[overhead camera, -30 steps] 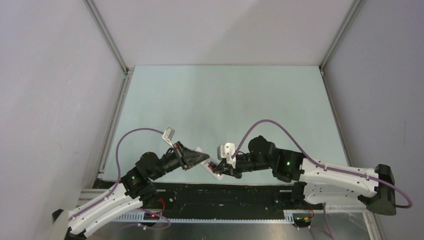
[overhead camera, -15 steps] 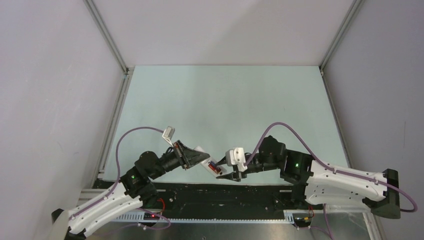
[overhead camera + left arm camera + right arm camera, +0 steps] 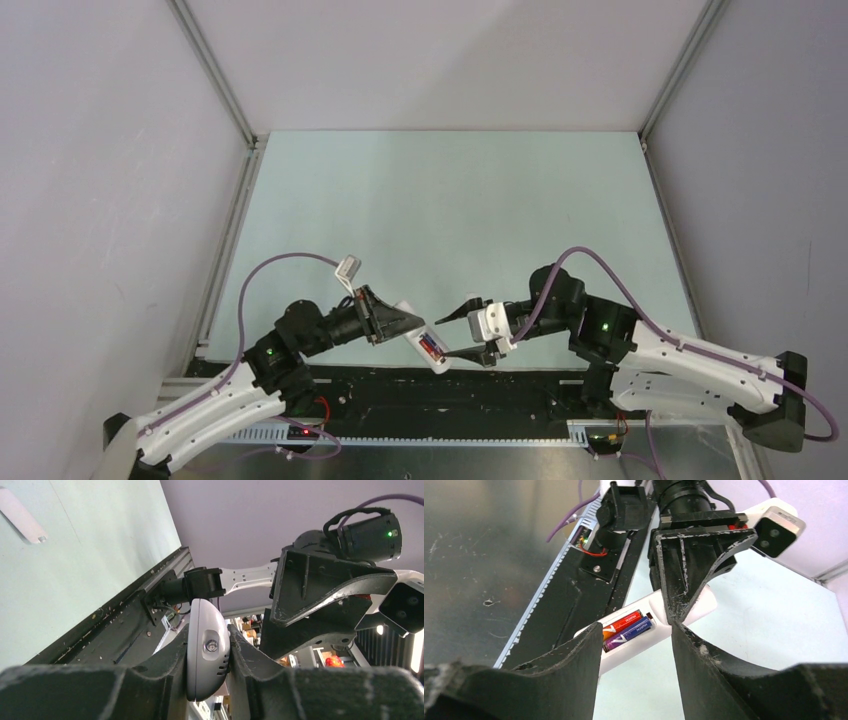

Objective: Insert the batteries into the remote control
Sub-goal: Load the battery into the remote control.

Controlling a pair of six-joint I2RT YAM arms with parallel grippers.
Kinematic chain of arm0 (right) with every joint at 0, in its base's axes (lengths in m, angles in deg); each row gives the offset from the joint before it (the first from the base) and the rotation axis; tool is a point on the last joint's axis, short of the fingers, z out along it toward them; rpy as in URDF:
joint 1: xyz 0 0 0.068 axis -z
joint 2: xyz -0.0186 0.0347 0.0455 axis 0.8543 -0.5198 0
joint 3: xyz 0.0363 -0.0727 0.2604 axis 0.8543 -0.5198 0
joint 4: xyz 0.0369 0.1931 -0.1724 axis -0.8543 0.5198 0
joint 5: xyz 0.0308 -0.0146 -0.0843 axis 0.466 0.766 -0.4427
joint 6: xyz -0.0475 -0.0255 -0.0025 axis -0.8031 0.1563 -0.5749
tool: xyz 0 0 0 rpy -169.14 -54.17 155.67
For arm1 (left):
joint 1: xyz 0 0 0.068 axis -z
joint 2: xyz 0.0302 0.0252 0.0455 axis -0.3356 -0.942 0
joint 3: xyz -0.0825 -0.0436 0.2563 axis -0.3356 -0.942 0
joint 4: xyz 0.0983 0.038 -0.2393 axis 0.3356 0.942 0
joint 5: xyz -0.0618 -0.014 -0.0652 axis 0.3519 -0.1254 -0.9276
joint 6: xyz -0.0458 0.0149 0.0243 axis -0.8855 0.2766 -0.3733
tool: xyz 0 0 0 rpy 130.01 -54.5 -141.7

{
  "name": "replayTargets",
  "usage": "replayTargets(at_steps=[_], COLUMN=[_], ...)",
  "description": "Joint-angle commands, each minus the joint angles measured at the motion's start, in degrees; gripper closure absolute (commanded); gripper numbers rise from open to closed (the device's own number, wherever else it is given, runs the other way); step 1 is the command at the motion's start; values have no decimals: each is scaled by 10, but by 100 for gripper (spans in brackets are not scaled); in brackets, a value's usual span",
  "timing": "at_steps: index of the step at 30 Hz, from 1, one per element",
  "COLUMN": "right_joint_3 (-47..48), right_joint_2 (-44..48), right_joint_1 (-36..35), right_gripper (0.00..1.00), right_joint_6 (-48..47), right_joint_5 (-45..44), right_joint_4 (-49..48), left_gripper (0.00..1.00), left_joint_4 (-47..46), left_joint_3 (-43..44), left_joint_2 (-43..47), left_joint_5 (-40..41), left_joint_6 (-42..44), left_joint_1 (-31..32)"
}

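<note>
Looks pretty much done: red-orange and dark blue cylinder batteries (image 3: 626, 628) sit in the small white remote control (image 3: 621, 656), gripped by your left hand (image 3: 405, 322); right hand (image 3: 446, 337) gapes wide, empty.

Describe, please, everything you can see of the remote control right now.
The remote control is a small white plastic handset with rounded ends, held aloft, back side up. Its battery bay is uncovered, and both batteries, one red-orange, one blue, lie side by side inside. The left tool is shut on one end, a finger on either side. The open right tool faces the battery side; no contact is visible.
</note>
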Motion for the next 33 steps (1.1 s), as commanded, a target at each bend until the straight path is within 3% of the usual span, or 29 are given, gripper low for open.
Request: replayTargets(at_steps=[1,14,22,33], right_joint_3=[2,-22,-22,-22], right_joint_2=[-16,-50,-74,-96], right_joint_1=[6,-9,-22,-28], right_gripper=[44,51,52,62], right_joint_6=[-10,22,30,32], right_joint_5=[58,63,67,63], right_joint_4=[2,-84,-97,-107], left_gripper=[100,100,100,100], left_joint_4=[-32,-31,-32,-31], left_joint_3=[5,-33,-30,-29], left_joint_2=[0,-1,-5,-1], left_joint_5=[-46,-91,-94,-95], left_joint_6=[12,14,18,17], left_joint_1=[0,0,0,0])
